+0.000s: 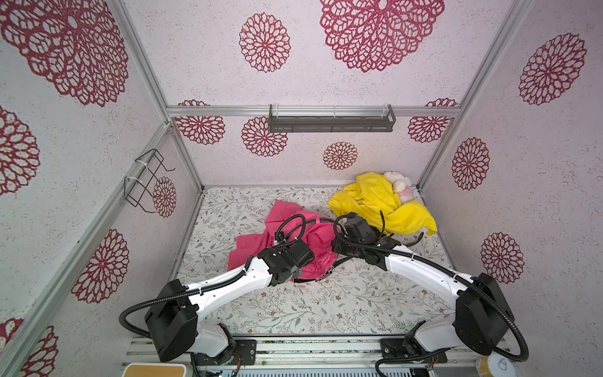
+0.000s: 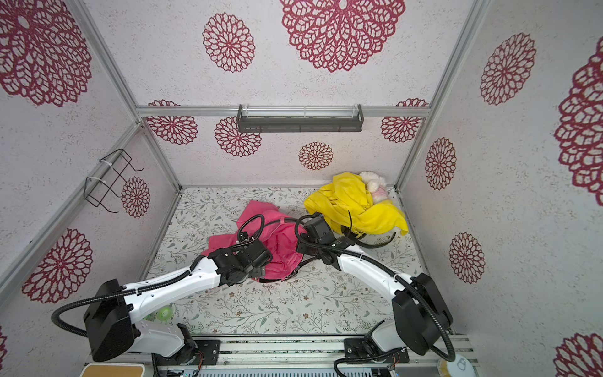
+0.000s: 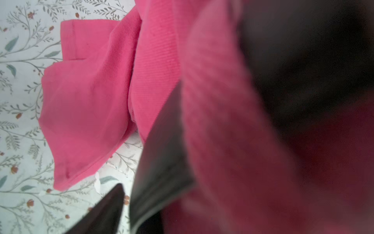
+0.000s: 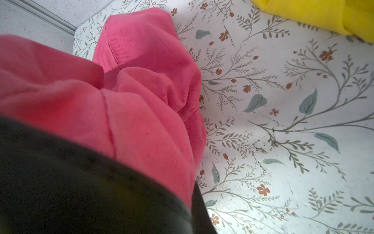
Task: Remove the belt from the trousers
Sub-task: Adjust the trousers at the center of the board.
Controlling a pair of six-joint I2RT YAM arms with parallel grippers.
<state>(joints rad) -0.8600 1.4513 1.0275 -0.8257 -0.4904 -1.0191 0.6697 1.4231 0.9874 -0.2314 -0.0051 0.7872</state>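
The pink trousers [image 1: 280, 215] [image 2: 257, 215] lie crumpled mid-table. Their dark belt [image 1: 342, 260] [image 2: 308, 260] runs along the waistband at the near edge of the pile. My left gripper [image 1: 305, 266] reaches into the waistband from the left. In the left wrist view one dark finger [image 3: 109, 210] stands a little off the belt [image 3: 162, 162], and pink cloth [image 3: 91, 91] hides the other finger. My right gripper [image 1: 339, 248] is shut on the belt at the pile's right side. There the belt [image 4: 60, 182] crosses close under the camera, beside the trousers [image 4: 141, 81].
A yellow garment [image 1: 381, 202] [image 4: 323, 16] and a white plush toy [image 1: 399, 184] are piled at the back right. A dark strap [image 1: 416, 240] curls out from under the yellow garment. A grey shelf [image 1: 331, 120] hangs on the back wall, a wire rack [image 1: 145, 182] on the left wall.
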